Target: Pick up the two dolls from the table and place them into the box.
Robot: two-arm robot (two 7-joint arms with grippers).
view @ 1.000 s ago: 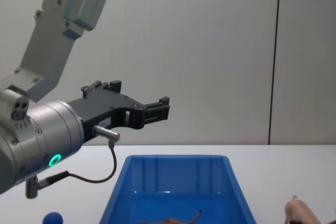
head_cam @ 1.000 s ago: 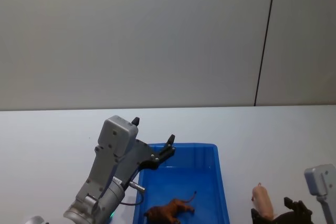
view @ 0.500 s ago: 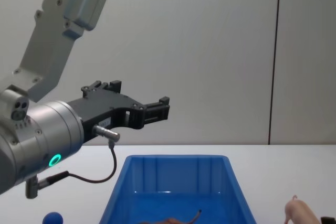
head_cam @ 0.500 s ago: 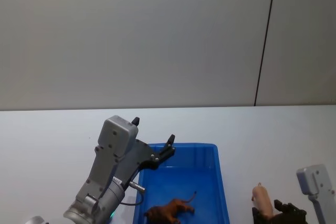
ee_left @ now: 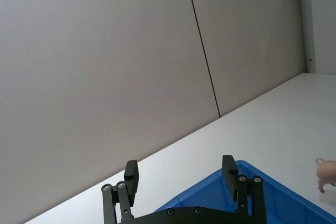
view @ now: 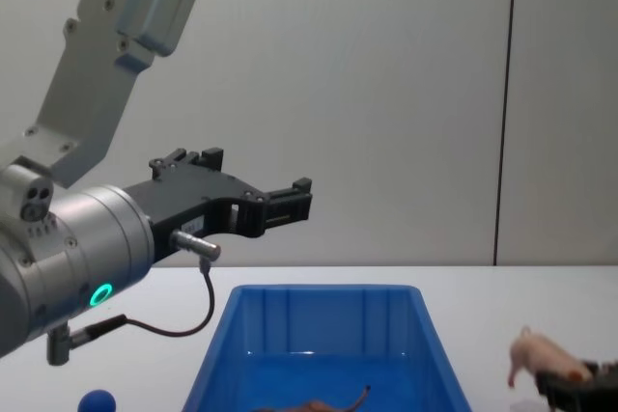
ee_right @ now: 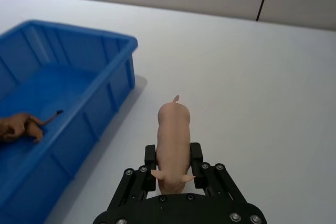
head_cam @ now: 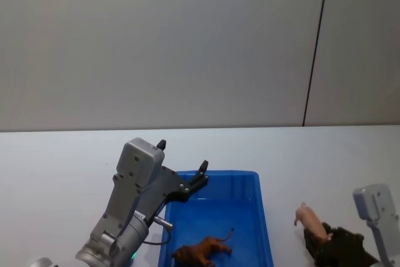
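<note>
The pale pink doll sits between the fingers of my right gripper, which is shut on it a little above the table, to the right of the box. The same doll shows at the head view's lower right and in the chest view. The reddish-brown doll lies on the floor of the blue box. My left gripper hangs open and empty over the box's far left corner, its fingertips well apart.
A small blue ball rests on the table left of the box. White tabletop stretches behind and to the right of the box. A plain grey wall with a dark vertical seam stands behind.
My right gripper has closed on the pink doll, shifting it a little and turning it slightly toward the box. The left arm has not moved.
</note>
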